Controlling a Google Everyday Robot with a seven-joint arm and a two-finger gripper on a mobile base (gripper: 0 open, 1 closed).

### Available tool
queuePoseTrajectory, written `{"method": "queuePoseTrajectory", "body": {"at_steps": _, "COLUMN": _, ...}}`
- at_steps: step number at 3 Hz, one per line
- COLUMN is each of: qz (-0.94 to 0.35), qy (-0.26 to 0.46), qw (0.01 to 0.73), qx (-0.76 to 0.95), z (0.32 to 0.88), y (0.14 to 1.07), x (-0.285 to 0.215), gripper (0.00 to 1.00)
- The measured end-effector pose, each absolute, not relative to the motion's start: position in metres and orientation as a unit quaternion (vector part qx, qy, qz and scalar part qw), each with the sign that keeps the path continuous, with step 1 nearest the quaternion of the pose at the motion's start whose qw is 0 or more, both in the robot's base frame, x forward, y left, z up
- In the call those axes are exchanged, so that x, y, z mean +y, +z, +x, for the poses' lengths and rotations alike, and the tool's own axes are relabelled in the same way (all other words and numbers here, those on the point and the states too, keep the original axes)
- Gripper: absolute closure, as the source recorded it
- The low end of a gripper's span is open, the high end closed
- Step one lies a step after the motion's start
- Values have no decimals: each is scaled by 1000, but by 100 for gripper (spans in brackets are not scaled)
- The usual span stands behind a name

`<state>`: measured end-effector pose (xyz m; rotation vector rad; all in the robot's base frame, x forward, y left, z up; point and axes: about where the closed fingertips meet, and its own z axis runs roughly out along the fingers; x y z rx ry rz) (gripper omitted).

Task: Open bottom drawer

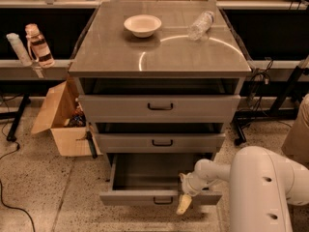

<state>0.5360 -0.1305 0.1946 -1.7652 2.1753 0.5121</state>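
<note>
Bottom drawer (137, 197) stands pulled out. The gripper (184, 204) is at its front, right of the handle (162, 200); it is open.
</note>
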Motion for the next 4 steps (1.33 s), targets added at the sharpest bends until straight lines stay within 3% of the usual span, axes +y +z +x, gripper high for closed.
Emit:
{"method": "queuePoseTrajectory", "body": {"at_steps": 1, "qz": -613, "qy": 178, "qw": 146, "qx": 756, "z": 536, "y": 195, "x": -130, "gripper": 0}}
{"method": "queuePoseTrajectory", "body": {"at_steps": 4, "qz": -613, "qy": 178, "qw": 146, "qx": 756, "z": 536, "y": 195, "x": -130, "gripper": 73}}
